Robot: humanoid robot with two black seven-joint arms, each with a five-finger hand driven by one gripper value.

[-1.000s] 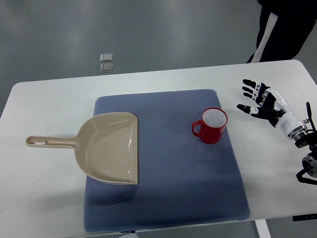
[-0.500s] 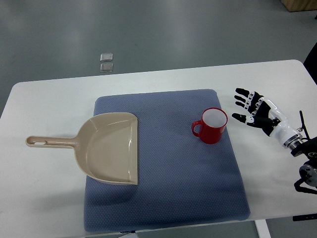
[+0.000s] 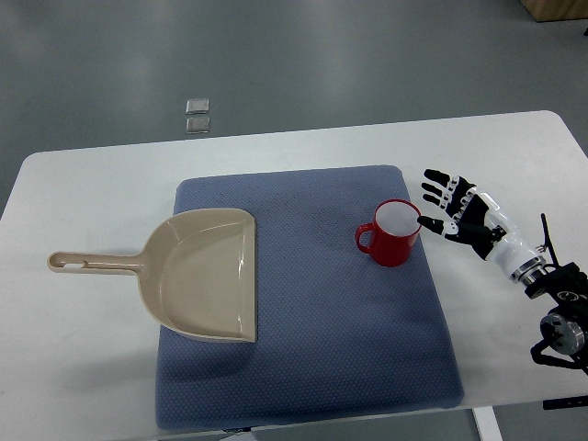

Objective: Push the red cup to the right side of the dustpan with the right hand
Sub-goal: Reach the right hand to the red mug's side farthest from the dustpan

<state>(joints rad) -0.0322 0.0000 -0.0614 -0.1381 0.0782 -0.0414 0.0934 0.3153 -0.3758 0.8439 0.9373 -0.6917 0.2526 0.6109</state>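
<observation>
Right hand [image 3: 457,213], fingers spread, thumb at red cup [image 3: 393,233] rim (contact unclear)

Count: one red handled cup [image 3: 393,233], one beige plastic dustpan with a long handle [image 3: 188,272], one blue-grey textured fabric mat [image 3: 312,358], one white rounded-corner table [image 3: 73,367]. One black-and-white robot hand [image 3: 459,215] in view, the right one, with spread fingers; its thumb tip is right by the cup rim, contact unclear. Two small square grey-white tiles [image 3: 197,115] on the floor beyond the table, one just behind the other. One brown wooden corner [image 3: 557,8] at the top right edge.
</observation>
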